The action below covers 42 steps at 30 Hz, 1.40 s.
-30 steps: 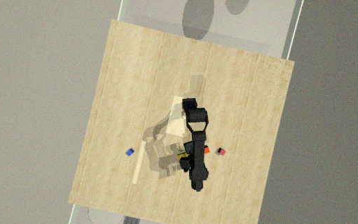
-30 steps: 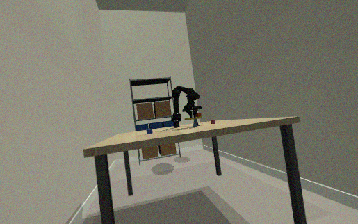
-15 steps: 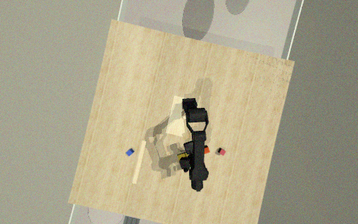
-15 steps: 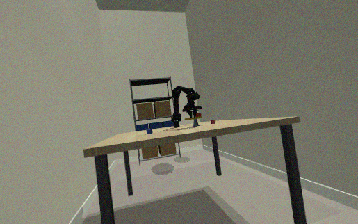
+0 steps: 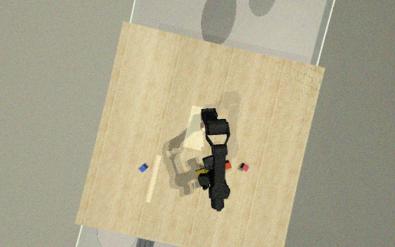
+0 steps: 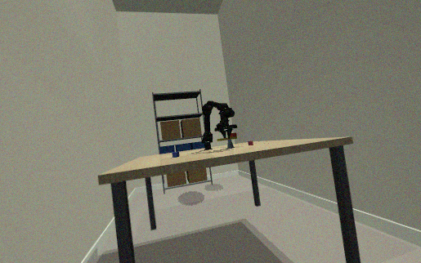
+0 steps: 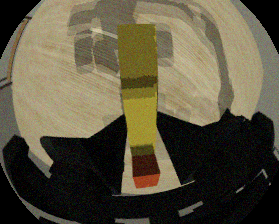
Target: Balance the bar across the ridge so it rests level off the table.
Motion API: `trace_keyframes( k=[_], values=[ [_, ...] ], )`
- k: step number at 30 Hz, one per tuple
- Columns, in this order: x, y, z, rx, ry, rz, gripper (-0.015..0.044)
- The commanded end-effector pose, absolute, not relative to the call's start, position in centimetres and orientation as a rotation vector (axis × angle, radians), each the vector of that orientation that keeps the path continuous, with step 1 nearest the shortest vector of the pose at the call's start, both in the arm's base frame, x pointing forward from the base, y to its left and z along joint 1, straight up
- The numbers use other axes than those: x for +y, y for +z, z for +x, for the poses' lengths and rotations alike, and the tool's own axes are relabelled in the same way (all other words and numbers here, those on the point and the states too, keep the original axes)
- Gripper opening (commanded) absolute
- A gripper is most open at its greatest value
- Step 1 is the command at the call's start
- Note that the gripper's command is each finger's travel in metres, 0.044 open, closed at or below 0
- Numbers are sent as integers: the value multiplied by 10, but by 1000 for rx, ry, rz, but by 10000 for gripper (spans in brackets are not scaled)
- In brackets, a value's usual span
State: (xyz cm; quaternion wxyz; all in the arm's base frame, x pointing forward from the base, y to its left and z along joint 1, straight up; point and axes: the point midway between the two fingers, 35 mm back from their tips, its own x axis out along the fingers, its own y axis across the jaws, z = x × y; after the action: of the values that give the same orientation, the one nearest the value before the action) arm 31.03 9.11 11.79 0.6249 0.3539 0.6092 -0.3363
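The yellow bar (image 5: 201, 172) (image 6: 222, 140) (image 7: 141, 117) carries an orange-red block (image 5: 228, 165) (image 6: 233, 135) (image 7: 146, 179) at one end. My gripper (image 5: 206, 171) (image 6: 227, 134) (image 7: 140, 116) is shut on the bar, with one finger on each side. The bar looks about level in the exterior view. The grey-blue ridge (image 6: 230, 144) stands on the table directly below it, near the block's end. I cannot tell if the bar touches the ridge. The bar looks clear of the table. The ridge is hidden in the wrist view and under the arm in the top view.
A red-pink cube (image 5: 245, 167) (image 6: 250, 143) lies on the table (image 5: 261, 115) (image 6: 295, 146) beyond the block's end. A blue cube (image 5: 143, 167) (image 6: 175, 154) lies on the opposite side. A pale strip (image 5: 153, 179) lies between the blue cube and the arm.
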Motion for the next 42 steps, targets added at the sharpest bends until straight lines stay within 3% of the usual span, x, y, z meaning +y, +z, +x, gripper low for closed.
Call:
trace_keyframes(
  k=[1,5,42],
  values=[
    [91,118,310,1398,-772,812,79],
    [91,118,310,1398,-772,812,167],
    [91,118,310,1398,-772,812,172]
  ],
)
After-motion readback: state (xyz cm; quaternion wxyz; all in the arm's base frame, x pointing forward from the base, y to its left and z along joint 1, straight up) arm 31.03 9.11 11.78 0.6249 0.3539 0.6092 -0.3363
